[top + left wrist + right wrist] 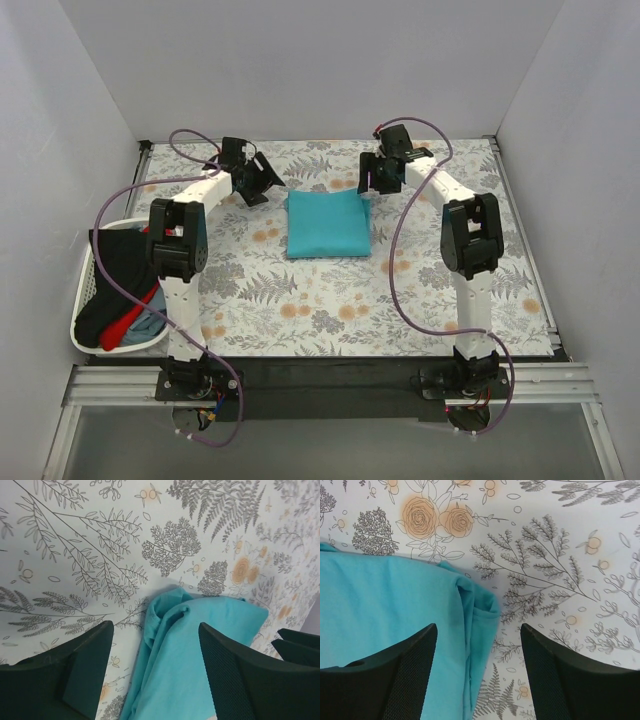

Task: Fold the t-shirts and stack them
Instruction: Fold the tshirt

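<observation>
Shirt: I see the turquoise t-shirt [328,225] folded square on the floral table [450,310], just toward 12 o'clock of centre.
Left: my left gripper [258,178] hangs at its 10 o'clock corner, jaws apart, empty.
Right: my right gripper [372,180] mirrors it at 2 o'clock, spread and holding nothing.
Reason: I judge both are placed to square the fold's far edge.
Basket: the white basket [85,290] at 9 o'clock holds the unfolded shirts [115,270], black and red.

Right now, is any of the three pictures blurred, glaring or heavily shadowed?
Top view: even light, no glare, only faint shadows on the flowered table cover. Left wrist view: the turquoise shirt is sharp, its folds clear. Right wrist view: also sharp, with a thin shadow along the shirt's edge.
</observation>
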Tool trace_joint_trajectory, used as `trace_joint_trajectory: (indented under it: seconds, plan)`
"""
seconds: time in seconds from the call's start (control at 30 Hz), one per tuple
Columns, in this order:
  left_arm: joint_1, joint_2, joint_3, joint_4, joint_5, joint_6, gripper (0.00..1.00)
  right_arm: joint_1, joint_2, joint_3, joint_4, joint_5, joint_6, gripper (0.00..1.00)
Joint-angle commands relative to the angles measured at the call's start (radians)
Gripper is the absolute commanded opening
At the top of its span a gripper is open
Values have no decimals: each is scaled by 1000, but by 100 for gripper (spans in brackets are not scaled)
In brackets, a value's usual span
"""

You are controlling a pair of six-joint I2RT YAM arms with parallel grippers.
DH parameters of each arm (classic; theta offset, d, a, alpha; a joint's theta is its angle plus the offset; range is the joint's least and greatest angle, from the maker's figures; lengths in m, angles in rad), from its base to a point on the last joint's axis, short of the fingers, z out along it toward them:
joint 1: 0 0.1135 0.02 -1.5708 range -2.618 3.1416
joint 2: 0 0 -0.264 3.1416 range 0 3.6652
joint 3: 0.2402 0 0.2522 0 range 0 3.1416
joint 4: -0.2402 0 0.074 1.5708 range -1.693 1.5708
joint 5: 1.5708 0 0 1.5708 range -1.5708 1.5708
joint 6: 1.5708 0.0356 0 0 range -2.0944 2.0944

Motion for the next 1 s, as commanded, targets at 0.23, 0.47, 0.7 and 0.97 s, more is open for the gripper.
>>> trace_joint_trajectory:
  seconds: [0.23, 0.47, 0.7, 0.97]
  plan:
    - [-88, -263, -173, 64, -63, 15, 28, 119, -286, -246, 103, 64, 22, 65]
    - [-123, -151, -138, 102, -56, 16, 22, 153, -199, -236, 143, 89, 28, 63]
    - [-102, 5, -57, 115, -91, 31, 22, 108, -93, -225, 151, 77, 47, 63]
    - [-91, 24, -62, 128, -65, 27, 22, 79, -133, -288, 157, 80, 31, 64]
